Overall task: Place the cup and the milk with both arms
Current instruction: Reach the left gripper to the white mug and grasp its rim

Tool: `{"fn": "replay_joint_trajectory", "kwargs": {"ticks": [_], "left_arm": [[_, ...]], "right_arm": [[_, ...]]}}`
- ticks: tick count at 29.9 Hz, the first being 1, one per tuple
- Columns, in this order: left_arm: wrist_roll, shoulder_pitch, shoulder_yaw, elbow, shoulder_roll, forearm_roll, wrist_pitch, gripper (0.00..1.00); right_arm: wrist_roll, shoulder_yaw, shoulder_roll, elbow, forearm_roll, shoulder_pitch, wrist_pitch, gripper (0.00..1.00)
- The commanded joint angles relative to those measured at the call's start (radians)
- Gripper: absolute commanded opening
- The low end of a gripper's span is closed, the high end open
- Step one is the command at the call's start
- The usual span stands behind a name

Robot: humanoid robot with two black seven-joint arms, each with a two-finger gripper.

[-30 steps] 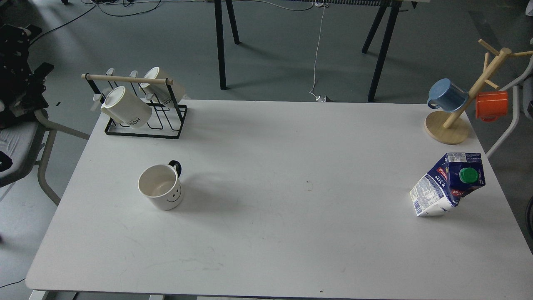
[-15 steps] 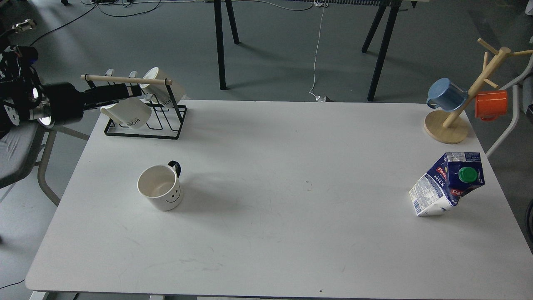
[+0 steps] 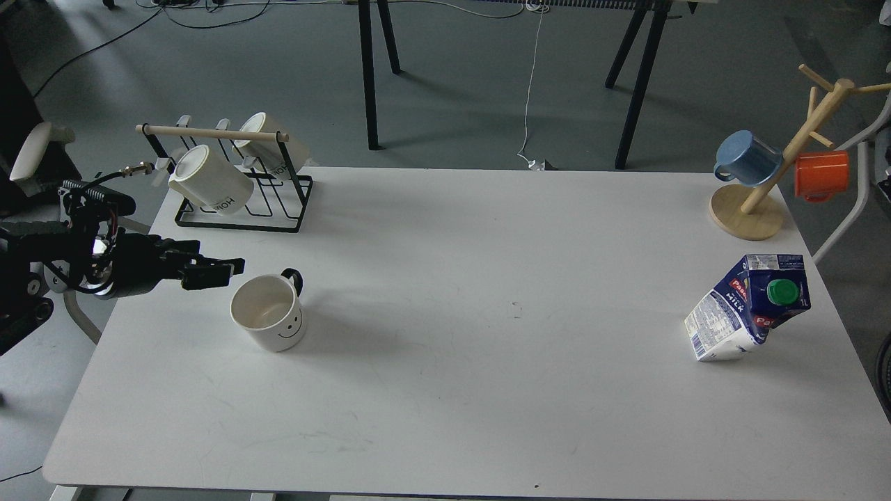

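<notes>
A white cup (image 3: pixel 269 312) with a smiley face and a black handle stands upright on the left part of the white table (image 3: pixel 459 390). A blue and white milk carton (image 3: pixel 749 306) with a green cap stands upright near the table's right edge. My left gripper (image 3: pixel 224 270) reaches in from the left, just left of and slightly above the cup's rim, not touching it. Its fingers cannot be told apart. My right arm is out of view.
A black wire rack (image 3: pixel 237 182) with two white mugs stands at the back left. A wooden mug tree (image 3: pixel 759 202) with a blue mug and an orange mug stands at the back right. A chair (image 3: pixel 42 229) stands left of the table.
My left arm has come down from beside the wire rack and forward to just left of the cup. The cup and the carton have not moved.
</notes>
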Motion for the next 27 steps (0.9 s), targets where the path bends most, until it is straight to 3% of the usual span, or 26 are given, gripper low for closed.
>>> {"fn": "replay_joint_trajectory", "kwargs": {"ticks": [1,21,27], "left_arm": [[0.000,0.027,0.000,0.004,-0.010,0.002,0.002,0.98],[0.000,0.063,0.000,0.070,-0.110,0.002,0.003,0.95],[0.000,0.070,0.000,0.085,-0.124,0.002,0.006,0.82]], "right_arm": [[0.001,0.002,0.001,0.000,0.000,-0.001,0.000,0.98],[0.002,0.009,0.001,0.000,0.000,-0.004,0.000,0.98],[0.002,0.011,-0.001,0.000,0.000,-0.004,0.000,0.98]]}}
